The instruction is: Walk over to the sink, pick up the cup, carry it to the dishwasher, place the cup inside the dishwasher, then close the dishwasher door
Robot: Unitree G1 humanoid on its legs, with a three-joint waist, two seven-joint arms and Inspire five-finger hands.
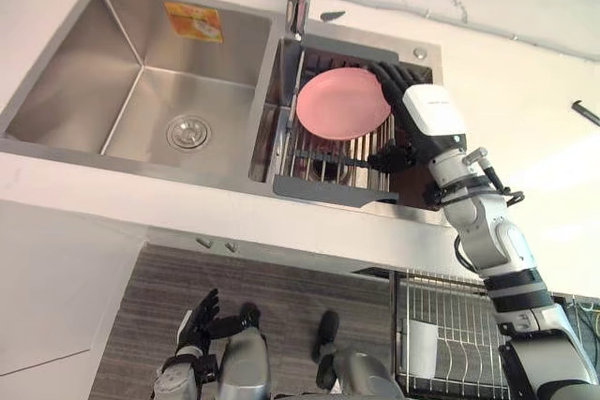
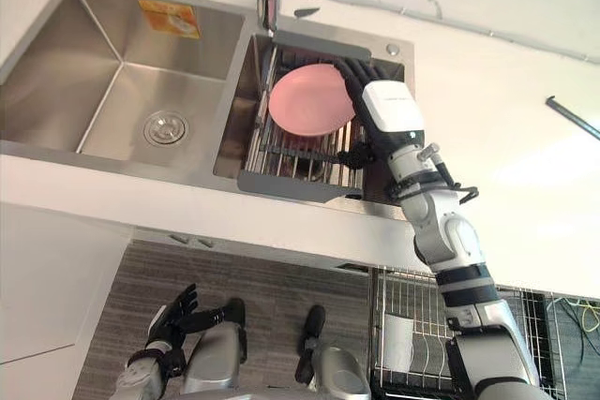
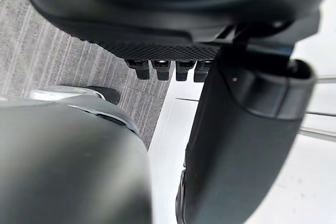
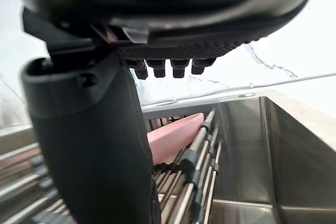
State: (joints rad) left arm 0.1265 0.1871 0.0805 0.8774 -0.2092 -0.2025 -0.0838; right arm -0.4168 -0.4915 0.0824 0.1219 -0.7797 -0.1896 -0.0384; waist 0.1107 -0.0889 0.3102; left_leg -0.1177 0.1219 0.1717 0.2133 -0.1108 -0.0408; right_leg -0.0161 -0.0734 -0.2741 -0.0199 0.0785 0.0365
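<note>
Just beside a pink plate (image 1: 342, 103) in the sink (image 1: 211, 67), the right hand (image 1: 429, 110) hovers open-fingered, white counter (image 1: 525, 91) around.

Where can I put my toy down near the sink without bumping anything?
The left basin is bare all round its drain. The white counter right of the sink is open too. The right basin is crowded: a wire rack, a pink plate on it, and the right hand beside the plate.
</note>
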